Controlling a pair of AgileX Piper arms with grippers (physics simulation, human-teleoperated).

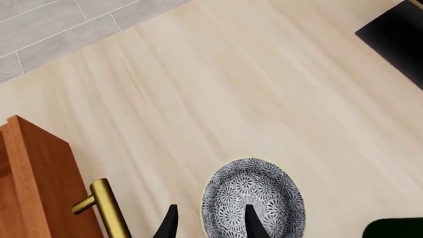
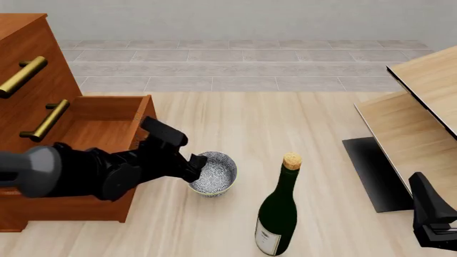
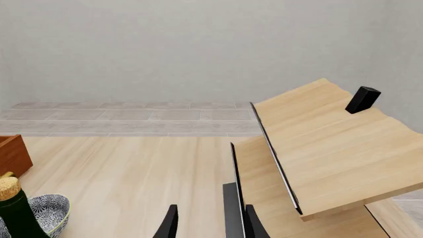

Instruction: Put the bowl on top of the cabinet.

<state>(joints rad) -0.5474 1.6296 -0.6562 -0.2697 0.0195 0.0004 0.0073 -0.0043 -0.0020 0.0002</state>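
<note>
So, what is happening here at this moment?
The left gripper is at the bowl on the table, with one finger over the inside and the other outside the rim, not yet closed on it. The bowl stands in front of the cabinet, whose lower drawer is pulled out. A wine bottle stands nearby. The right gripper is far away, holding nothing.

My left arm reaches in low from the left, wrist angled down, left gripper [image 2: 191, 167] with jaws parted. My right arm sits low at the near right edge, right gripper [image 3: 208, 223] level, jaws parted, holding nothing.
</note>
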